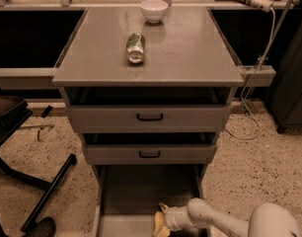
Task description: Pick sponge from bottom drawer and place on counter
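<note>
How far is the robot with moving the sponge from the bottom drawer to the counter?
Done: the deep grey metal bottom drawer stands open. In hand: the claw is down inside it, near its front; it is open, not yet gripping the yellow-and-green sponge. Left: lifting the sponge out and setting it on the broad flat grey counter, which holds a green-and-silver can and a white bowl, no sponge.
</note>
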Robot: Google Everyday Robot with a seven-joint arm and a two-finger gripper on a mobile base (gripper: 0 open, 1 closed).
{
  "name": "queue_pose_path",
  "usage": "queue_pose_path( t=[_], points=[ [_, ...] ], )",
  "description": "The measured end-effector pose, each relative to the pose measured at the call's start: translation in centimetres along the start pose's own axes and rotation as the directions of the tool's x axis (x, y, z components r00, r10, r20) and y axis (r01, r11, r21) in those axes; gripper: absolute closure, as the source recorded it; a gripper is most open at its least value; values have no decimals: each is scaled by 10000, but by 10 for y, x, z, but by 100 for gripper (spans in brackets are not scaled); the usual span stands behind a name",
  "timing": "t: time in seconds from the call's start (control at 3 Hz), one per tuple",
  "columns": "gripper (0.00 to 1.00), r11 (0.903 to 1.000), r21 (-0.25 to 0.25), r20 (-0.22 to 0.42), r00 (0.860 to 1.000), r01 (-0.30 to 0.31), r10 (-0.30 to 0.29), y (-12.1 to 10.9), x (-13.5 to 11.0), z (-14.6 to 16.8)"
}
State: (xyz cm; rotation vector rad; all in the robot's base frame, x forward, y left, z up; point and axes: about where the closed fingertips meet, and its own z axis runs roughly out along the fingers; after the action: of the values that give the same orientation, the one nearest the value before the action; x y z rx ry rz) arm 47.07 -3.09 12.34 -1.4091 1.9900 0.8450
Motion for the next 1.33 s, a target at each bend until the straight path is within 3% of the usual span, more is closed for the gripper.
queue_pose_path(
  t=[0.33,0.67,1.33],
  points=[
    [0,10000,9,-43,10000,-17,17,0,3,3],
    [14,10000,8,-43,10000,-17,17,0,3,3],
    [61,10000,7,-43,10000,-18,18,0,3,3]
  ],
)
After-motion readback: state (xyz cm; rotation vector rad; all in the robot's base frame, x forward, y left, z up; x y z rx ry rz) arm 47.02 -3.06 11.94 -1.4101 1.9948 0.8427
